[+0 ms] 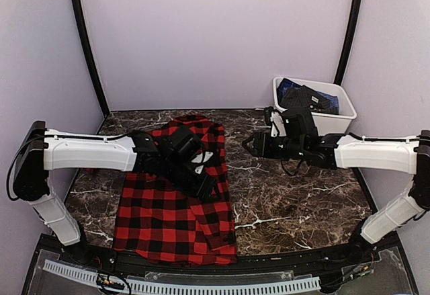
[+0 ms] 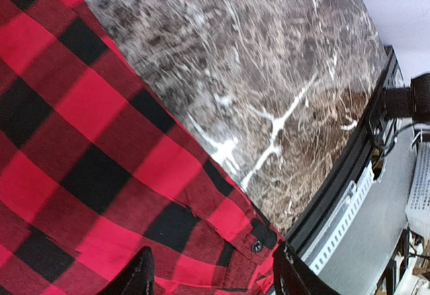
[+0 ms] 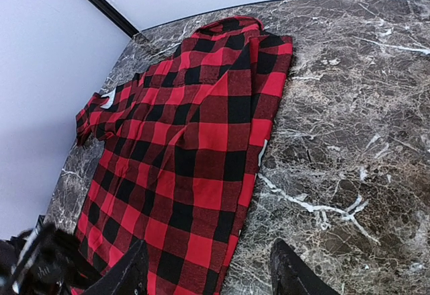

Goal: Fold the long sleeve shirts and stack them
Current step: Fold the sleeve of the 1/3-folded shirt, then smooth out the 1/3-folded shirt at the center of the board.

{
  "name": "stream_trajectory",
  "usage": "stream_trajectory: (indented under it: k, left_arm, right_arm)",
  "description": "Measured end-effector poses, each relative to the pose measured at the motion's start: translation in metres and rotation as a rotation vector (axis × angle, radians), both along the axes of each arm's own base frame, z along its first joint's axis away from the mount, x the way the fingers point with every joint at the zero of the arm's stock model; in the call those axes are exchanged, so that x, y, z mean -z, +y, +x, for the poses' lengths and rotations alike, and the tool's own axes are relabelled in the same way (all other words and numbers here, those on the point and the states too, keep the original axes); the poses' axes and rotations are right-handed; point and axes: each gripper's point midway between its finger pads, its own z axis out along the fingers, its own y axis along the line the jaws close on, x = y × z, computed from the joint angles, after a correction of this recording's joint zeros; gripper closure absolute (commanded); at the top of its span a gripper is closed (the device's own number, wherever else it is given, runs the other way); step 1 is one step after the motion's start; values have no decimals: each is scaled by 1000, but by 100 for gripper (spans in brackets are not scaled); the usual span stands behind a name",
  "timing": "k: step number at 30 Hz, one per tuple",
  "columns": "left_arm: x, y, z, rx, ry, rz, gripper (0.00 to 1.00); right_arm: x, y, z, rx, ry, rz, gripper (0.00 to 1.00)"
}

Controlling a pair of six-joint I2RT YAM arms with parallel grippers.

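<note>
Left gripper (image 2: 211,251) part open over flannel shirt (image 1: 168,221); right gripper (image 3: 208,244) likewise, empty, beside it

Red-black checked shirt (image 2: 101,174) on marble table (image 2: 269,53)

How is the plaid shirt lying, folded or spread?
Partly folded: the shirt lies flat and broad, full length laid out.

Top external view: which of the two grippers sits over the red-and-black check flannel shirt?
The left gripper, over the red-and-black check flannel shirt; the right gripper is over bare dark marble tabletop, off the shirt's right edge.
</note>
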Motion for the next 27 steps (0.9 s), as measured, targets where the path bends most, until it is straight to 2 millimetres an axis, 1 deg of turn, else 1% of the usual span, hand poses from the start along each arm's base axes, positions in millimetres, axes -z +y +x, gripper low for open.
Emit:
stream_trajectory:
  k: [3,7,9,11,14,15,18,20,23,26,27]
  left_arm:
    - [-14,10,39,-95,-58,-19,50]
    - [-30,27,101,-224,-139,-59,56]
    - [-34,27,129,-267,-171,-85,59]
    - [-35,22,157,-296,-202,-109,61]
    - [-22,14,194,-328,-227,-125,65]
    - [-17,13,203,-337,-226,-125,67]
    - [7,14,229,-367,-216,-119,68]
    - [24,25,243,-397,-202,-105,68]
    - [46,48,264,-448,-181,-87,68]
    - [61,65,283,-485,-160,-90,67]
    - [64,69,288,-493,-158,-92,65]
  right_arm:
    - [3,2,-2,-10,10,3,42]
    - [7,6,-2,-27,28,15,42]
    - [10,7,-3,-30,36,15,43]
    - [12,9,-3,-36,44,15,44]
    - [15,11,-5,-49,57,19,45]
    - [16,11,-6,-52,60,20,45]
    - [16,12,-7,-58,66,23,45]
    - [16,13,-8,-62,70,26,45]
    - [16,14,-8,-65,74,30,46]
    - [18,15,-9,-68,81,30,46]
    - [20,15,-9,-68,87,29,46]
